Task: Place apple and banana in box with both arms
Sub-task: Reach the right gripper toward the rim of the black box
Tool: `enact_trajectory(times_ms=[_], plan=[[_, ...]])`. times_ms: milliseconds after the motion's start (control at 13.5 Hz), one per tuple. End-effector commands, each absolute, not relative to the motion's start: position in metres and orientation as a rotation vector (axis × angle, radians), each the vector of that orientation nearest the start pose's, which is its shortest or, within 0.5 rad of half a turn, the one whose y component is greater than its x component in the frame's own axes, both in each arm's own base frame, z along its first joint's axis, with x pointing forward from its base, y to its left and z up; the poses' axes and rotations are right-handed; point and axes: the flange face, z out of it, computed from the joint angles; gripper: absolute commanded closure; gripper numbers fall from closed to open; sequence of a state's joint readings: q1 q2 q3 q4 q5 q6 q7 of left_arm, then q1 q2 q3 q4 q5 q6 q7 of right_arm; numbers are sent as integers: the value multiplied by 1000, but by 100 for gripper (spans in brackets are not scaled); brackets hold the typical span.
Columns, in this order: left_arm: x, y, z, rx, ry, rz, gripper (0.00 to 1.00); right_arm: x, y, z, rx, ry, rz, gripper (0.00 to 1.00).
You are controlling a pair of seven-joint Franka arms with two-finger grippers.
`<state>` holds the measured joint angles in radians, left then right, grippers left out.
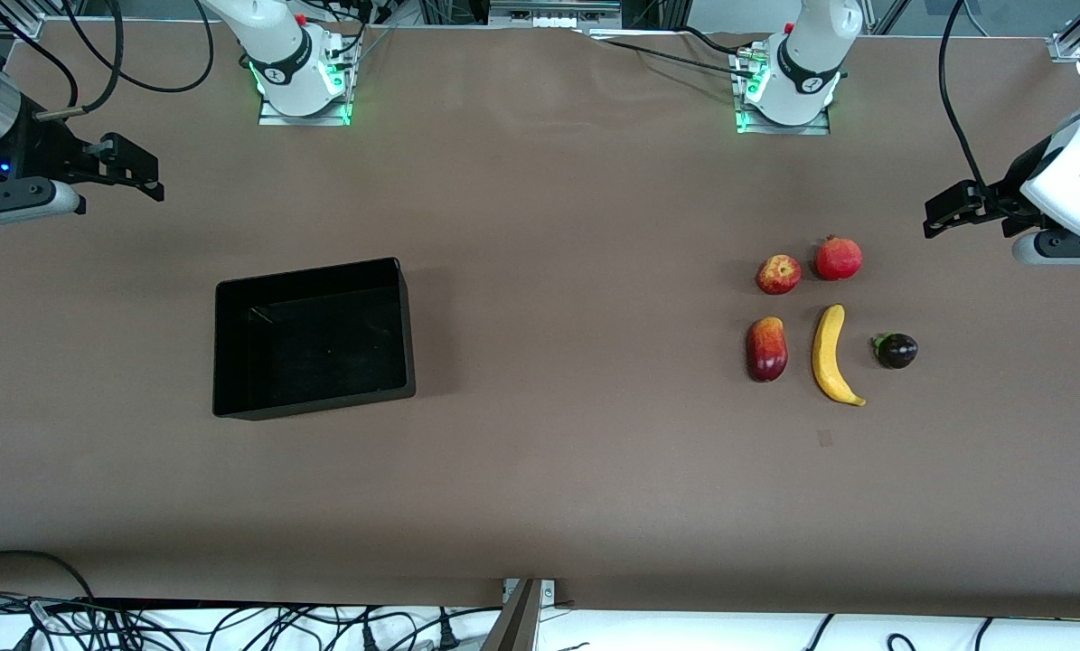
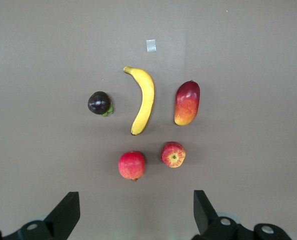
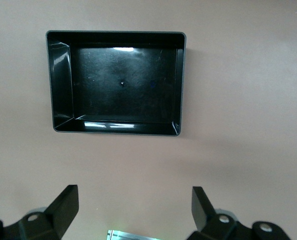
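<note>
The apple (image 1: 778, 274) (image 2: 173, 154), red with yellow streaks, lies on the brown table toward the left arm's end. The yellow banana (image 1: 831, 354) (image 2: 143, 100) lies a little nearer the front camera. The black open-topped box (image 1: 309, 274) (image 3: 116, 34) stands toward the right arm's end with nothing in it. My left gripper (image 1: 933, 217) (image 2: 136, 210) hangs open above the table at its own end, apart from the fruit. Over its own end of the table, my right gripper (image 1: 155, 178) (image 3: 135, 205) is open too, high up and a little to the side of the box.
A red pomegranate (image 1: 839, 259) sits beside the apple. A red-yellow mango (image 1: 767, 348) and a dark purple fruit (image 1: 896, 351) flank the banana. A small tape patch (image 1: 825, 438) lies nearer the front camera than the banana. Both arm bases (image 1: 305, 86) stand along the table's edge farthest from the front camera.
</note>
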<state>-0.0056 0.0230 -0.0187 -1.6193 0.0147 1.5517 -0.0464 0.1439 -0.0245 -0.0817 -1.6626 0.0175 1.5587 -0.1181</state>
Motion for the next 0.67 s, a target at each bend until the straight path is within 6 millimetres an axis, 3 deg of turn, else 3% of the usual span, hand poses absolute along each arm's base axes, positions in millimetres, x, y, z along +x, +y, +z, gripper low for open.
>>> enact_trajectory(times_ms=[0, 149, 297, 446, 595], plan=[[556, -10, 589, -3096, -20, 143, 0, 570, 21, 530, -3119, -255, 203, 0], [556, -10, 589, -3096, -20, 143, 0, 579, 8, 450, -3132, -218, 195, 0], [556, -10, 589, -3096, -20, 143, 0, 573, -18, 377, -3148, -178, 119, 0], [555, -10, 589, -3096, -20, 145, 0, 570, -25, 327, -3157, -196, 63, 0], [556, -10, 588, -3096, -20, 148, 0, 575, -32, 292, -3163, -203, 68, 0]])
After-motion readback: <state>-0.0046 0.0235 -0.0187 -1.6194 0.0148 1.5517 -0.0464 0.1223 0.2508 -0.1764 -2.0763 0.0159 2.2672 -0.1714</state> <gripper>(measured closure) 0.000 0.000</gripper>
